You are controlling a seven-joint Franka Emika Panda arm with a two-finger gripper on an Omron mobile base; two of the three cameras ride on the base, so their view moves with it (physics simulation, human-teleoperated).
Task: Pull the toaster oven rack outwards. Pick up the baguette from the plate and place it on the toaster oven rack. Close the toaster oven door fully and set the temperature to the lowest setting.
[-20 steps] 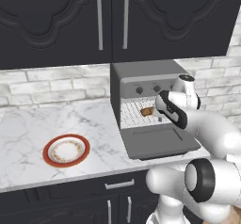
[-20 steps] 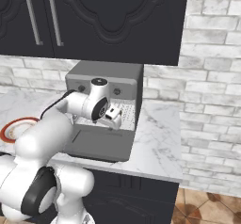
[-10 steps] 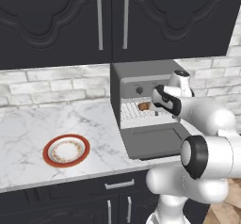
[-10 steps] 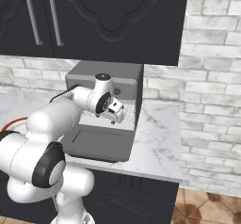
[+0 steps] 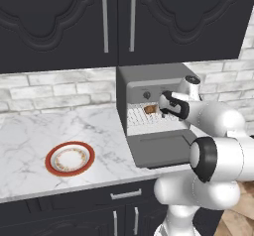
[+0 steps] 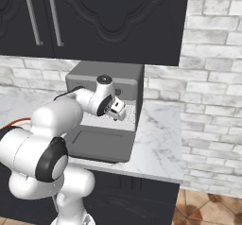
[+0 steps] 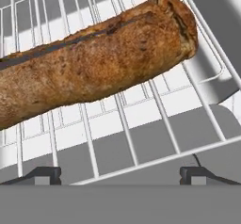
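While the baguette (image 7: 94,63) is lying on the toaster oven rack (image 7: 141,124), the gripper (image 7: 120,173), fingers spread and empty, is risking nudging the loaf when withdrawing.

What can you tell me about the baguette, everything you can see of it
The baguette is a long loaf with a rough golden-brown crust, darker along a lengthwise split on top and at its blunt end. It lies flat on the toaster oven rack, slanting across the silvery wires, which carry it from below. In the left base view it shows as a small brown patch inside the toaster oven, above the dropped-open toaster oven door. The gripper stands open above it, fingertips apart and not touching it.
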